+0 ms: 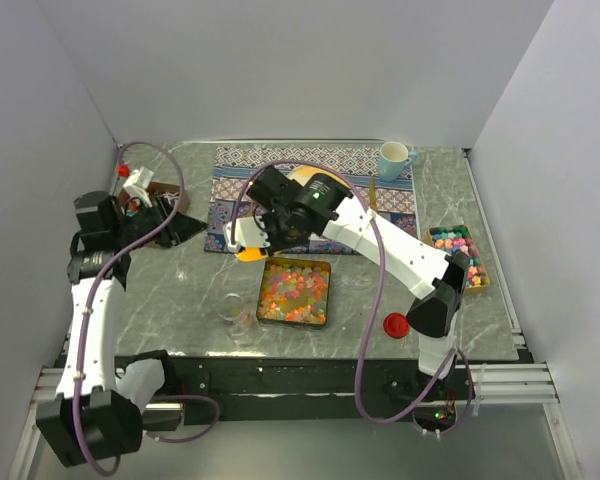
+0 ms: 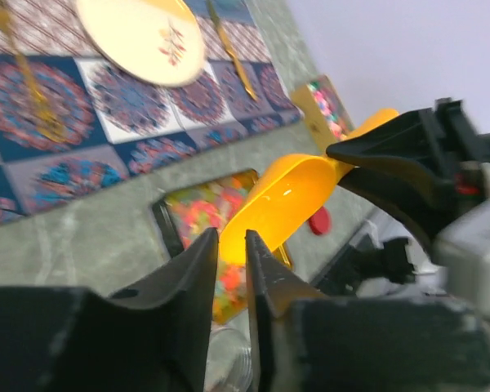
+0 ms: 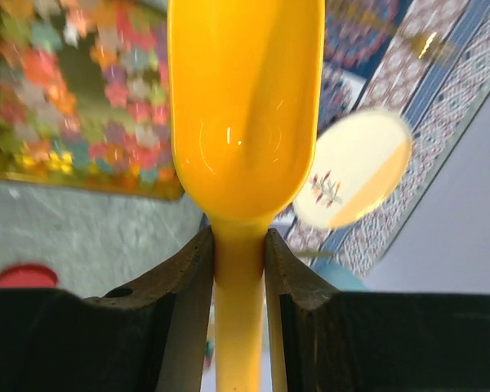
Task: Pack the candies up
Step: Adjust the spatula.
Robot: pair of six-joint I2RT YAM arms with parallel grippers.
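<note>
The candies [image 1: 294, 290] are a mixed pink, orange, yellow and green heap in a dark square tin [image 1: 263, 318] at mid-table; the left wrist view shows the candies [image 2: 198, 211] too. My right gripper [image 1: 248, 238] is shut on the handle of a yellow scoop [image 3: 245, 106], whose bowl is empty and hangs over the tin's far-left corner, with candies [image 3: 73, 98] below. A clear glass jar [image 1: 238, 315] stands left of the tin. My left gripper [image 1: 185, 228] hovers left of the mat; its jaws [image 2: 231, 237] keep a narrow gap with nothing between them.
A red lid [image 1: 395, 323] lies right of the tin. A patterned placemat [image 1: 370, 205] at the back carries a cream plate [image 2: 139, 37] and gold cutlery. A pale mug [image 1: 393, 160] stands at the back right. A wooden tray of coloured sweets [image 1: 458, 255] sits at the right edge.
</note>
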